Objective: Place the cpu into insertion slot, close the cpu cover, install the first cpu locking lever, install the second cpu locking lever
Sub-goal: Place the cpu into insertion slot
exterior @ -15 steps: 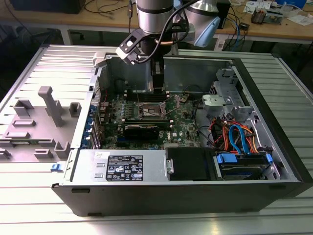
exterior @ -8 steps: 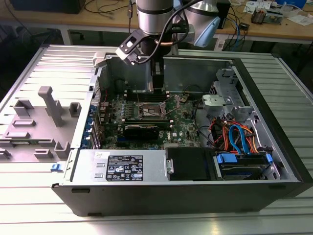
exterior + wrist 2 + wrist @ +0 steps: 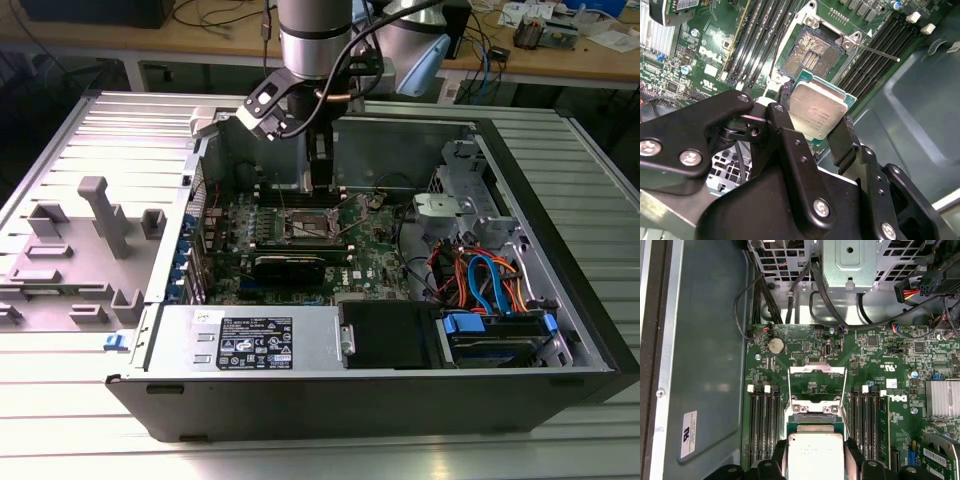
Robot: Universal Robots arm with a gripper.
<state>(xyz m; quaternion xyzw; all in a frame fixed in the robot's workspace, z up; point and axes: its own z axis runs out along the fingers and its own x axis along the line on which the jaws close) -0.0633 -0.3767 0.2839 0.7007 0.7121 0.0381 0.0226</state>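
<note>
My gripper point(image 3: 812, 120) is shut on the cpu point(image 3: 817, 111), a flat square chip with a dull silver top, gripped by two opposite edges between black fingers point(image 3: 785, 132). The chip hangs a short way above the green board, beside the insertion slot point(image 3: 809, 52), whose dark contact field lies bare inside its silver rim. In the first wrist view the cpu point(image 3: 815, 456) sits between the fingers, with the cpu cover point(image 3: 817, 370) swung up open beyond it. A thin lever rod point(image 3: 880, 52) sticks out from the slot's corner. In the exterior view the gripper point(image 3: 320, 170) hovers over the slot point(image 3: 312, 226).
Black memory slots point(image 3: 764, 425) run along both sides of the socket. A finned heat sink point(image 3: 942, 399) lies close by on the board. A metal drive cage point(image 3: 460, 190), bundled cables point(image 3: 480, 275) and the case walls point(image 3: 400, 140) hem in the board.
</note>
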